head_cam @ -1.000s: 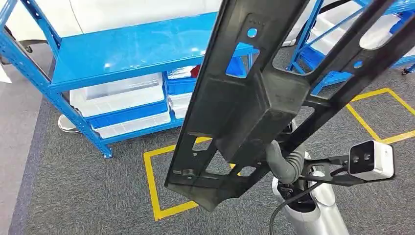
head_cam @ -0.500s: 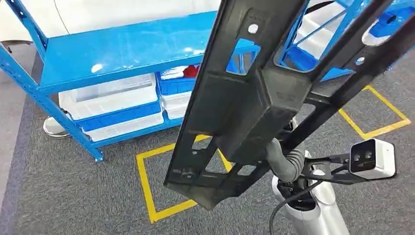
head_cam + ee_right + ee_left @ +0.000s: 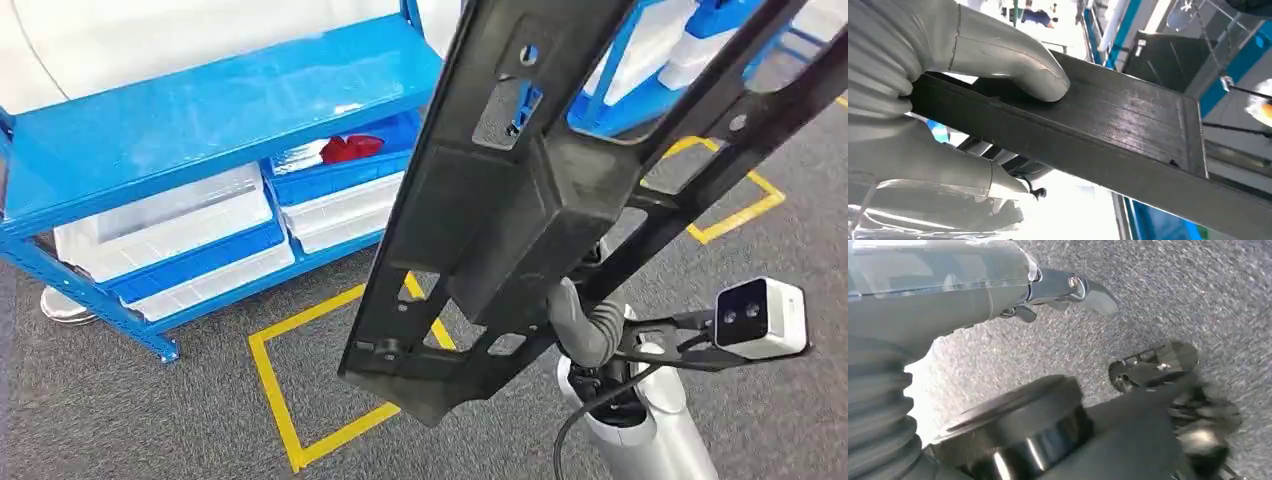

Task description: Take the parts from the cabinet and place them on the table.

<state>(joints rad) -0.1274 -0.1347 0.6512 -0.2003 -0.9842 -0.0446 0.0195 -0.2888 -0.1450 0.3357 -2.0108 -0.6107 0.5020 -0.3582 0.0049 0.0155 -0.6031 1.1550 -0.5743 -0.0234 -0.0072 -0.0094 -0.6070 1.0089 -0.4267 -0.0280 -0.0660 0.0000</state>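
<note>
The right hand (image 3: 583, 332) grips a long black moulded plastic frame part (image 3: 500, 215) with cut-out windows, small holes and a boxy middle block, holding it tilted in the air above the grey carpet floor (image 3: 120, 400). The left hand (image 3: 998, 285) is open. Yellow tape squares (image 3: 290, 400) mark the carpet. Beyond stands a blue metal shelf rack (image 3: 200, 110) holding white plastic bins (image 3: 180, 225).

My right hand (image 3: 948, 100) is raised, thumb and fingers clamped on the black part (image 3: 520, 200). My left hand (image 3: 1068, 290) hangs blurred above the carpet (image 3: 1198, 290), open.
</note>
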